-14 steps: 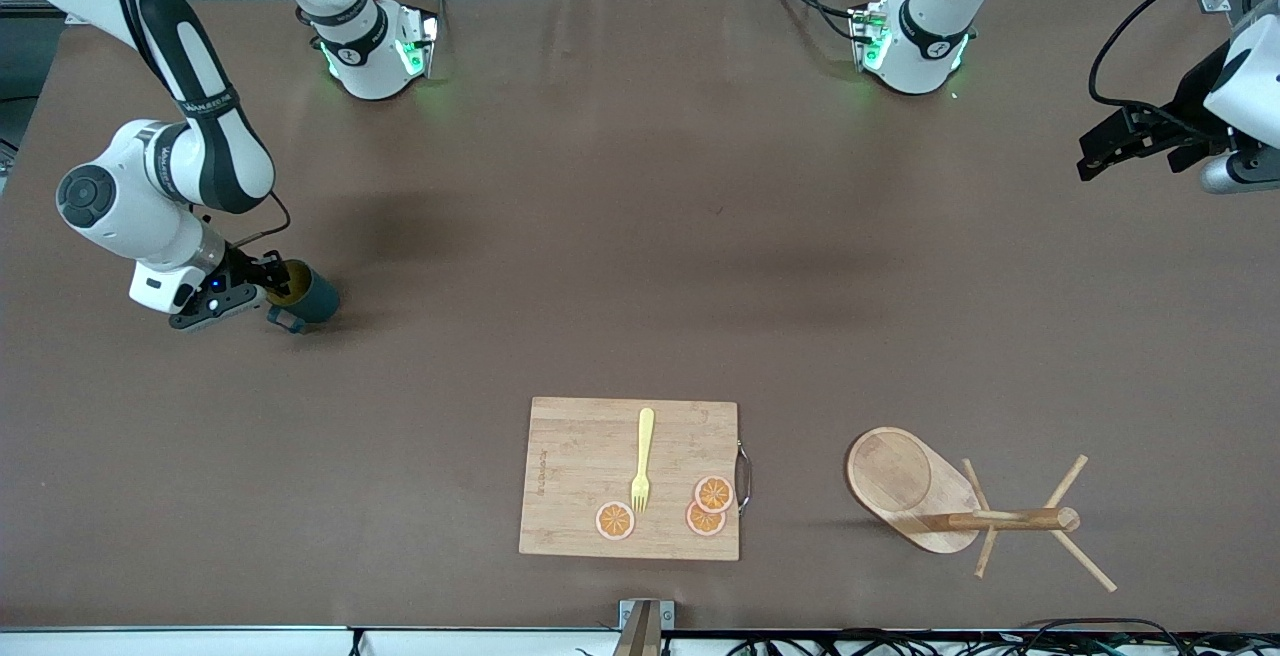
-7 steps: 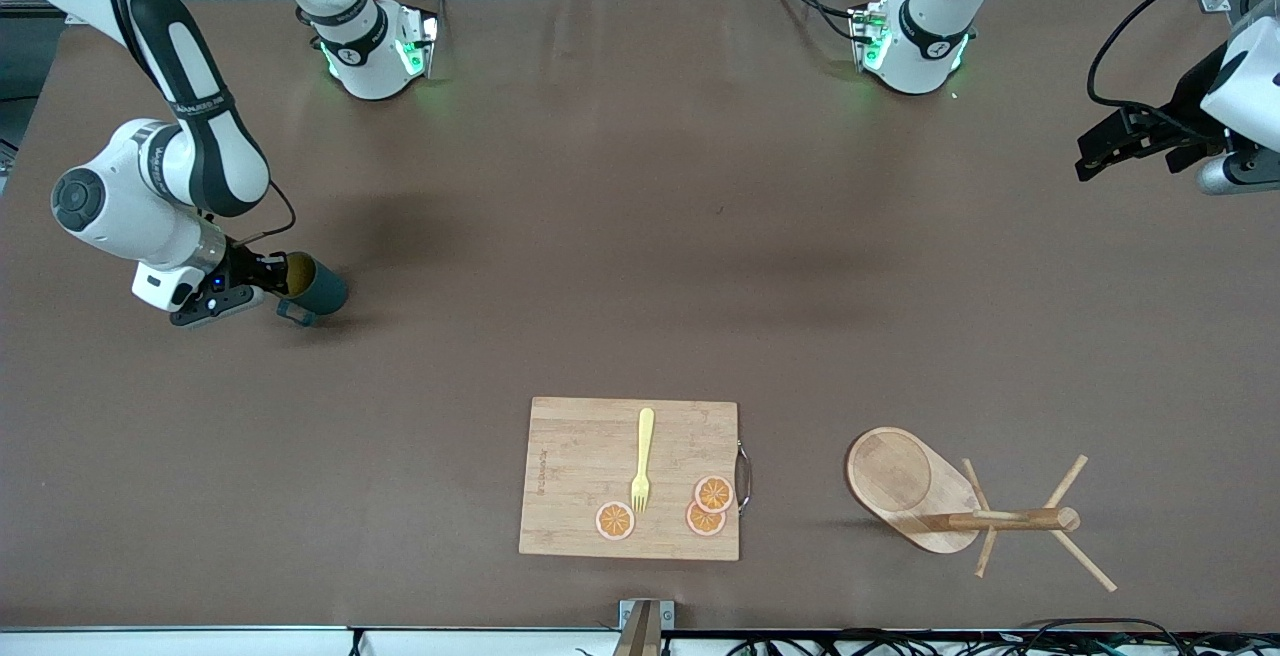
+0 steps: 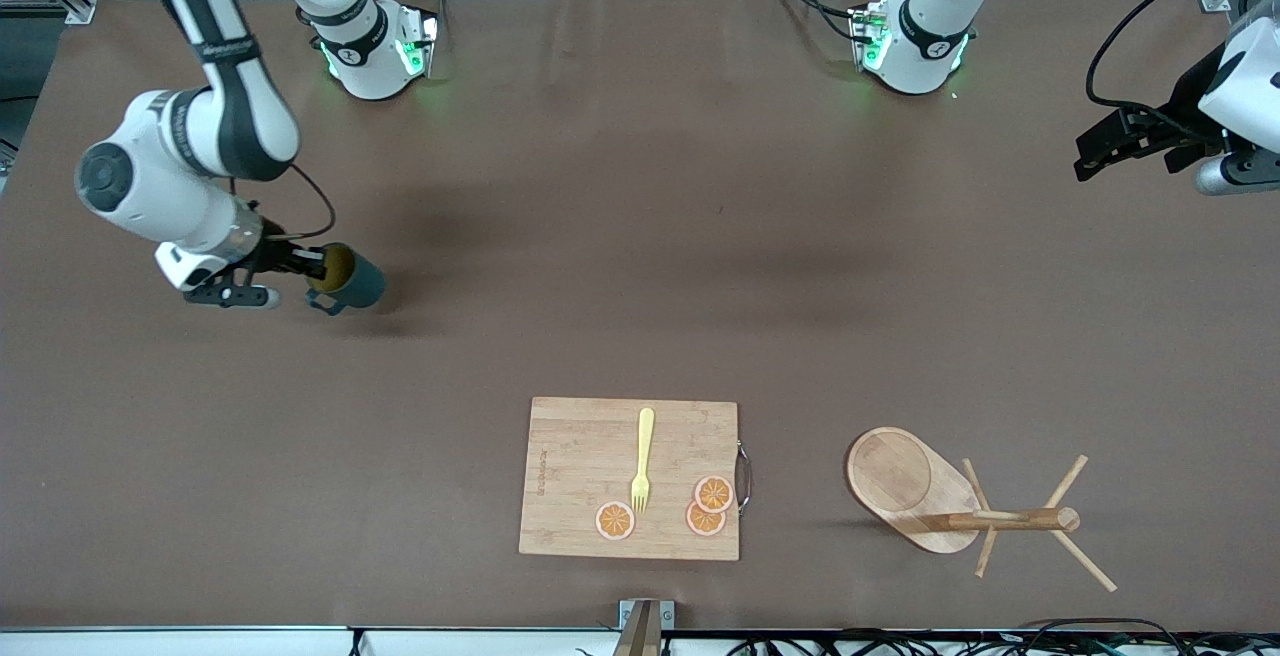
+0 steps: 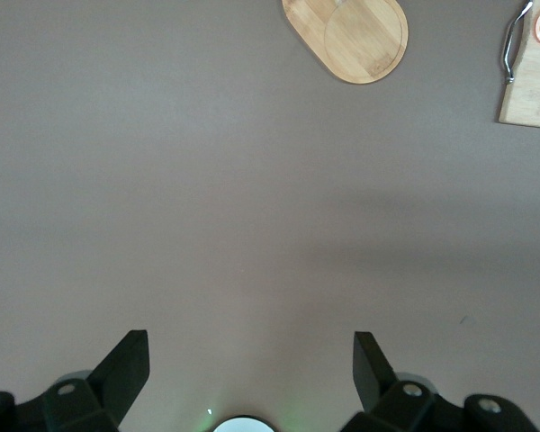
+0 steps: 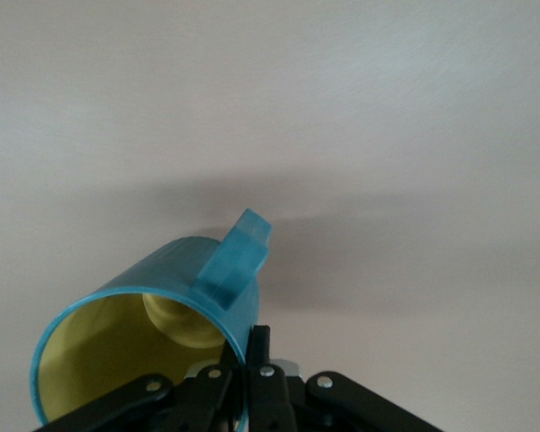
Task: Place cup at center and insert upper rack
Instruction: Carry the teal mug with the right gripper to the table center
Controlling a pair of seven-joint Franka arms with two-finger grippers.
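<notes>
The teal cup [image 3: 352,281] with a yellow inside is tilted on its side in my right gripper [image 3: 312,274], which is shut on its rim above the table near the right arm's end. In the right wrist view the cup [image 5: 162,315] shows its handle up, one finger inside the rim and one outside. The wooden mug tree [image 3: 960,506] lies on its side near the front edge, toward the left arm's end; its oval base [image 4: 349,38] shows in the left wrist view. My left gripper [image 3: 1100,151] is open, waiting above the table's edge at the left arm's end.
A wooden cutting board [image 3: 630,478] lies near the front edge, with a yellow fork [image 3: 642,458] and orange slices [image 3: 706,506] on it. Its metal handle [image 4: 513,40] shows in the left wrist view. Brown table [image 3: 640,236] spreads between the cup and the board.
My right gripper has lifted the cup and carried it toward the table's middle, tilting it further. The left arm has barely moved.
</notes>
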